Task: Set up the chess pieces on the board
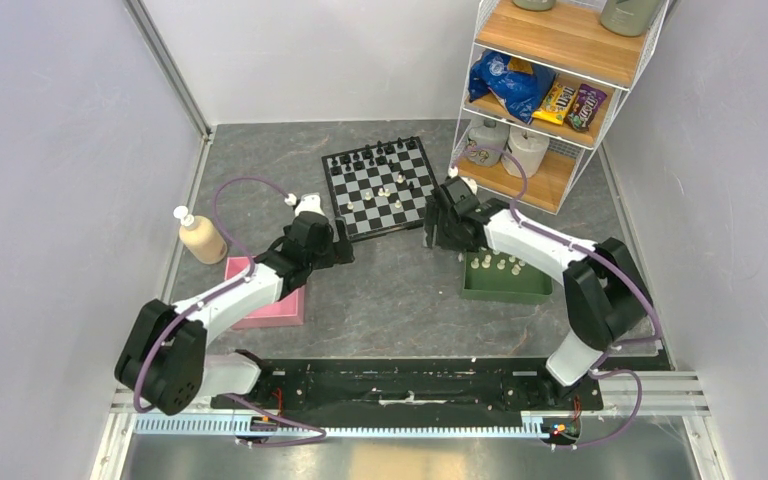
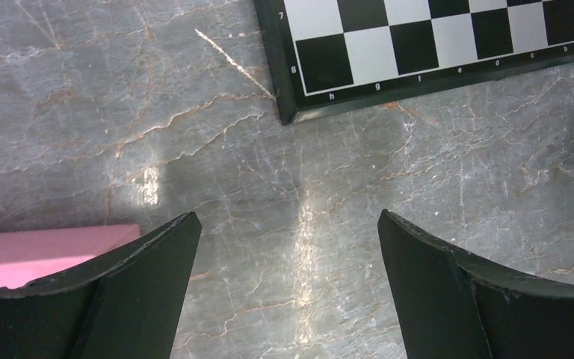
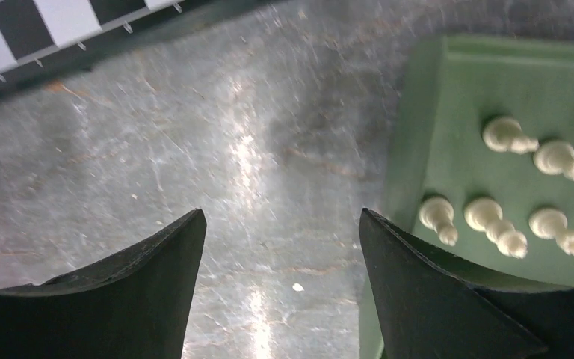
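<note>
Bottle [image 1: 200, 237] first, far off to the left of the board [image 2: 411, 41]. I do not need it. Nearer the board's left side is the pink tray [image 1: 270, 308]. I cannot see any pieces in it.

My left claw [image 2: 288, 223] hangs over the grey table [image 2: 157, 134], just off the board's near left corner. Its two fingers are wide apart and hold nothing.

On the board, black pieces [image 1: 380, 153] stand in a line along the far edge. A few white pieces [image 1: 387, 192] sit in the middle, not in a neat row. I think the job is partly done.

My right claw [image 3: 278, 218] hangs just off the board's near right corner. Its fingers are apart too, with nothing in them.

Right of the board is the green tray [image 3: 411, 127], with more white pieces [image 3: 493, 221] packed close together in it.

Here is what could go wrong. The pieces are tiny and crowded, so my fingers might grab two at once or knock one over. One right finger is over the tray's wall. If I go straight down, I could hit the wall and push the tray. On the board, setting one piece down could tip the ones beside it. Both my arms are near the board, so they might bump each other.
</note>
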Tool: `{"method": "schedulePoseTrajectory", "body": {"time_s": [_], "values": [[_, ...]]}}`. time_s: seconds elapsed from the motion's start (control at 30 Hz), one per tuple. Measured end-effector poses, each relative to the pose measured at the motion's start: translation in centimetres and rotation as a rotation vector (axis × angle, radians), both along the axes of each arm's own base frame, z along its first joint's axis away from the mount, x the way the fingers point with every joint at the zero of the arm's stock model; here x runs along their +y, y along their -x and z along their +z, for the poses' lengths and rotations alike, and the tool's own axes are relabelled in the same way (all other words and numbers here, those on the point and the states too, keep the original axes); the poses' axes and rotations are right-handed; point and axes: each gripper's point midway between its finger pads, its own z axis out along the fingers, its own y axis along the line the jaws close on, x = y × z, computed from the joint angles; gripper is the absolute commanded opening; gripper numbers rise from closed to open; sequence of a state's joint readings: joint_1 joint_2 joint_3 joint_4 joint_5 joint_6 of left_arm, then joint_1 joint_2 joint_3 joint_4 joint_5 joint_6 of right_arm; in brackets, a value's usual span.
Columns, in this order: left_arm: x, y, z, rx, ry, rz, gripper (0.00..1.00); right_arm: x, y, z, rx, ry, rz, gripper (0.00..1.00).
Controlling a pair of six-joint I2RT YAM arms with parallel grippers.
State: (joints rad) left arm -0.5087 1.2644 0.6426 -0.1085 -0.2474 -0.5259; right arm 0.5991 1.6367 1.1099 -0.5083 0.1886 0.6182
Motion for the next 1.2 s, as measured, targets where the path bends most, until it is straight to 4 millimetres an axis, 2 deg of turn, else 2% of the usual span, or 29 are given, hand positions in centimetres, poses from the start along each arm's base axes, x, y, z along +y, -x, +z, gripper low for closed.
{"method": "schedulePoseTrajectory", "body": {"time_s": [0.23, 0.4, 0.57, 0.87, 1.03, 1.2], "values": [[-0.4, -2.1, 0.0, -0.016, 0.059, 0.001, 0.97, 1.5, -5.0, 1.0, -0.033, -0.053, -0.014, 0.88], [0.2, -4.0, -0.1, -0.033, 0.115, 0.022, 0.93, 0.5, -8.3, 0.0, -0.032, -0.088, -0.052, 0.89], [0.2, -5.8, -0.5, -0.034, 0.168, 0.031, 0.86, -0.8, -10.8, -1.3, -0.022, -0.106, -0.088, 0.86], [-1.0, -7.9, -2.0, -0.016, 0.209, 0.024, 0.75, 0.3, -13.6, -2.3, -0.024, -0.135, -0.06, 0.83], [-1.4, -8.1, -3.6, 0.019, 0.22, 0.022, 0.7, 0.5, -14.2, -2.7, -0.022, -0.124, -0.047, 0.83], [-1.6, -8.3, -4.4, 0.033, 0.22, 0.021, 0.63, 0.7, -14.7, -3.5, -0.015, -0.119, -0.037, 0.82]]}}
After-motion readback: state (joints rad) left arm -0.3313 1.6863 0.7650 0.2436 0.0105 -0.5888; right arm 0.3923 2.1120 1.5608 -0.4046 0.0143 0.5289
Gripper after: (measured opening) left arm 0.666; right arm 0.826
